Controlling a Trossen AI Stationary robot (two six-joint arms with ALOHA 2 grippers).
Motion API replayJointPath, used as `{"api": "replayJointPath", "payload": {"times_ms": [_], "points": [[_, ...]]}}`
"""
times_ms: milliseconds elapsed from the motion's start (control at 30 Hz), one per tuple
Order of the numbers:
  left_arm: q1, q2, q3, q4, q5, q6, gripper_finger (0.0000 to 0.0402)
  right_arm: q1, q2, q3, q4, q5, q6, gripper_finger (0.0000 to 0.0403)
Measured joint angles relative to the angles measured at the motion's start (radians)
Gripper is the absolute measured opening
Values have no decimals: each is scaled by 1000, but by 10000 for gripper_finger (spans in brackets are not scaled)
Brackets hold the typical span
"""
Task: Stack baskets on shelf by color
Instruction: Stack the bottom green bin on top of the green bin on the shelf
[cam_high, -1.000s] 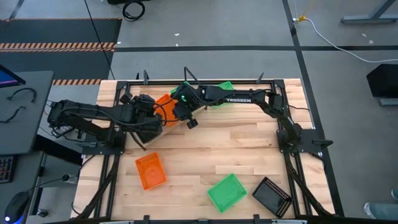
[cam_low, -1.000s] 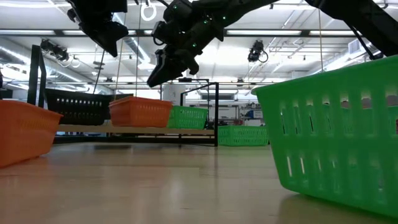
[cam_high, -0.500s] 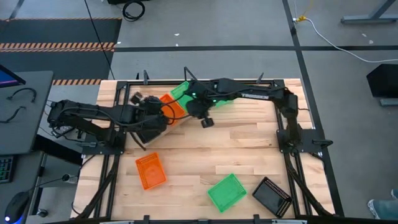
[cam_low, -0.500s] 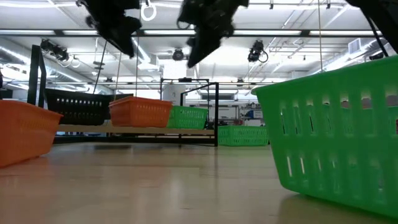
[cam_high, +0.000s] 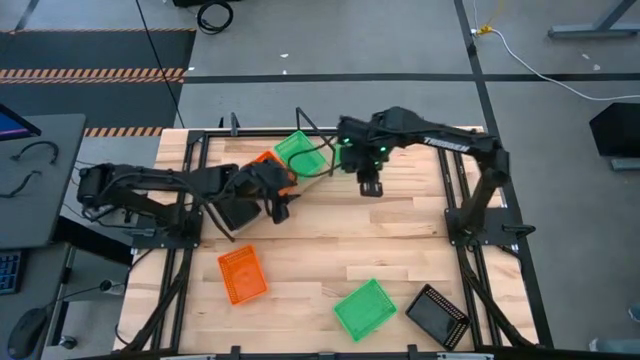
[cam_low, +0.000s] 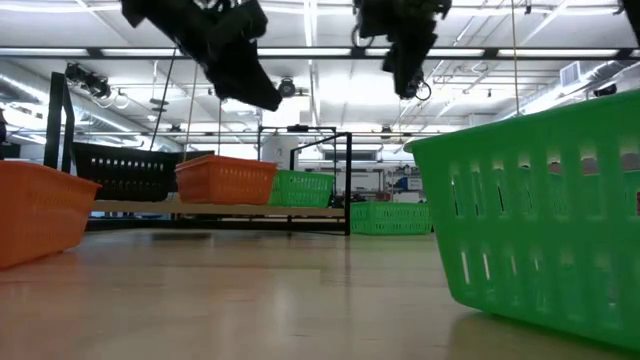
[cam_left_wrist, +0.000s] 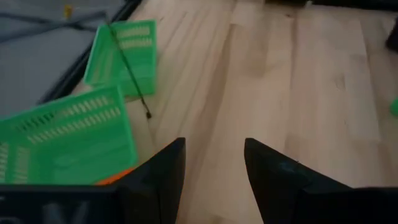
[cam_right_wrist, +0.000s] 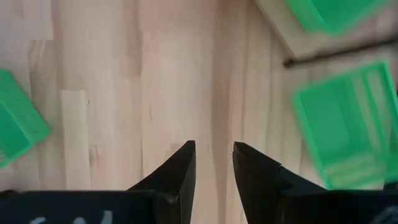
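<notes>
On the shelf (cam_low: 250, 209) at the table's far side stand a black basket (cam_low: 130, 170), an orange basket (cam_high: 268, 165) and a green basket (cam_high: 298, 152). Another green basket (cam_low: 390, 215) sits just beyond them. An orange basket (cam_high: 242, 275), a green basket (cam_high: 365, 308) and a black basket (cam_high: 438, 315) rest on the tabletop near its front edge. My left gripper (cam_high: 281, 206) hangs open in front of the shelf. My right gripper (cam_high: 368, 186) points down, open and empty, to the right of the green basket.
Black frame rails (cam_high: 455, 190) run along the table's sides and back. The middle of the wooden tabletop (cam_high: 340, 235) between the shelf and the three loose baskets is bare.
My right gripper has drawn away from the shelf, gone toward the table's right edge and risen, turning until it points down. My left gripper has swung out from over the shelf toward the table's middle and sunk a little, tipping its fingers.
</notes>
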Motion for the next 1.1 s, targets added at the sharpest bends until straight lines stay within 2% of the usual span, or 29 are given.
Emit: {"api": "replayJointPath", "payload": {"times_ms": [200,367,433,533,633,733,833,933,1100], "points": [[22,28,-14,78,32,-32,171,-29,-172,-227,23,12,160,112],[-40,39,29,106,29,-25,171,8,-319,-422,84,15,279,112],[-86,38,59,51,21,-61,171,34,-370,-468,126,15,315,112],[-162,39,124,-165,20,-122,171,76,-432,-518,235,27,320,112],[-244,39,194,-386,18,-275,171,125,-481,-566,397,26,298,112],[-342,39,235,-535,16,-460,171,180,-519,-638,579,26,280,112],[-444,39,250,-587,26,-599,171,224,-531,-702,661,22,279,112],[-539,42,250,-581,25,-689,171,268,-531,-747,635,23,279,112],[-643,98,251,-563,-40,-737,171,385,-521,-805,619,23,350,112]]}}
